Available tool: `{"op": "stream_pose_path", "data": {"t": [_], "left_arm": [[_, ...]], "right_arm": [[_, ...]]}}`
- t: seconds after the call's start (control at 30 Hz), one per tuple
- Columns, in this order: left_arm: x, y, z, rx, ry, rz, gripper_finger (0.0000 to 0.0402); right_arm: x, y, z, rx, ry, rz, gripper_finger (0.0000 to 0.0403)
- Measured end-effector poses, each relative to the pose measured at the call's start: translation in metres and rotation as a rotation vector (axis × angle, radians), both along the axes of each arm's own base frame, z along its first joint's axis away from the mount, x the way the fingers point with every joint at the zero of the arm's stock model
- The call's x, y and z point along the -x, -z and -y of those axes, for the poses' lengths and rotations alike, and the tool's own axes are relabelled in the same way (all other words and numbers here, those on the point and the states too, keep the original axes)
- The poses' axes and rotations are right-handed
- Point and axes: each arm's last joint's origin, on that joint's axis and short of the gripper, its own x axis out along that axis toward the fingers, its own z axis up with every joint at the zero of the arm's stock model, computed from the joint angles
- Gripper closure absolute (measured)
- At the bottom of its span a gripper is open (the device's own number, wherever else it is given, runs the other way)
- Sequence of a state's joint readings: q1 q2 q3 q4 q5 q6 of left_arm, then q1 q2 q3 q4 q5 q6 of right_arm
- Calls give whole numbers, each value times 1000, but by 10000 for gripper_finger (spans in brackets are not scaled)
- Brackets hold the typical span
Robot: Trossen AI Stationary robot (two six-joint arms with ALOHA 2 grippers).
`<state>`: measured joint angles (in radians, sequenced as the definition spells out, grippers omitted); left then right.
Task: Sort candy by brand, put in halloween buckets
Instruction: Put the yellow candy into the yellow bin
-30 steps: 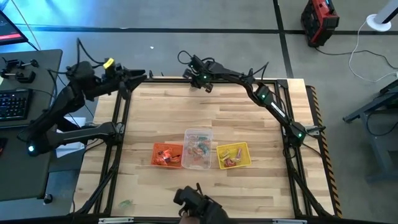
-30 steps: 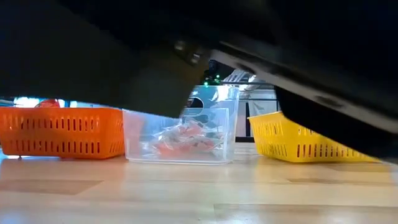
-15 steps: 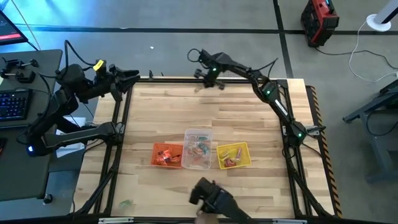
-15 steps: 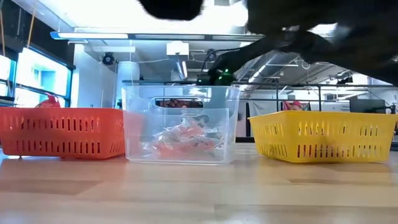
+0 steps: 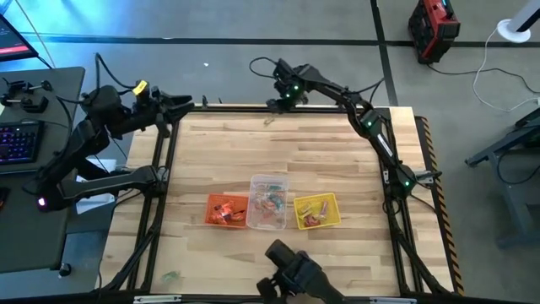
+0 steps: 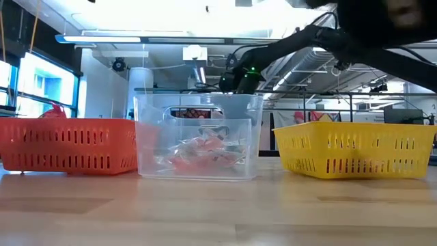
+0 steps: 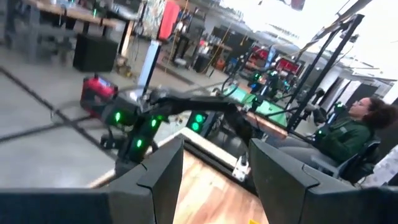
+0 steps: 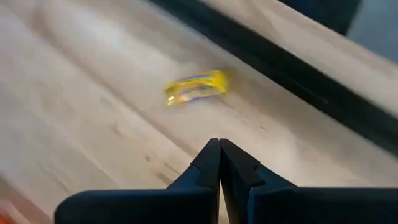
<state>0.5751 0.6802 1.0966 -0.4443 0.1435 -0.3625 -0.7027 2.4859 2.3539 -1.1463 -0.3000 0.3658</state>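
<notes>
Two fingers pressed together and empty on the right gripper [image 8: 219,163], which has swung along the counter's [image 5: 337,152] far edge to hover by a yellow candy [image 8: 196,88]. The left gripper [image 7: 214,180], fingers spread, has drifted at the far left corner. Three buckets [image 5: 271,203] sit near-centre, so that stray sweet looks next.

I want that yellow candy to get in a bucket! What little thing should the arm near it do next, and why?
Probably the right gripper should open its fingers first. They are shut now, above the table near its far edge, and the yellow candy lies just ahead, untouched. Shut fingers cannot take it. The left gripper waits open at the far left corner.
</notes>
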Motion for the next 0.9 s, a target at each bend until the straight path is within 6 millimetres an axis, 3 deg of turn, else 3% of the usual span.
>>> {"op": "stream_pose_path", "data": {"t": [0.13, 0.33, 0.43, 0.53, 0.6, 0.7, 0.9], "left_arm": [[-7, 6, -5, 75, -3, -36, 227], [-21, 16, -13, 155, -9, -107, 227], [-25, 18, -16, 210, -15, -93, 227], [-30, 20, -19, 260, -22, -89, 227], [-32, 21, -21, 284, -26, -88, 227], [-34, 22, -22, 307, -30, -88, 227], [-34, 22, -23, 260, -23, -109, 227]], "right_arm": [[-13, -3, -3, 121, -183, 97, 386], [-25, -5, -12, 399, -650, 101, 303], [-32, -7, -11, 518, -694, 83, 292], [-38, -8, -6, 546, -611, 133, 340], [-43, -5, -4, 469, -393, 184, 384], [-53, -7, -6, 327, -66, 269, 385], [-74, -17, -33, 357, 172, 277, 399]]}}
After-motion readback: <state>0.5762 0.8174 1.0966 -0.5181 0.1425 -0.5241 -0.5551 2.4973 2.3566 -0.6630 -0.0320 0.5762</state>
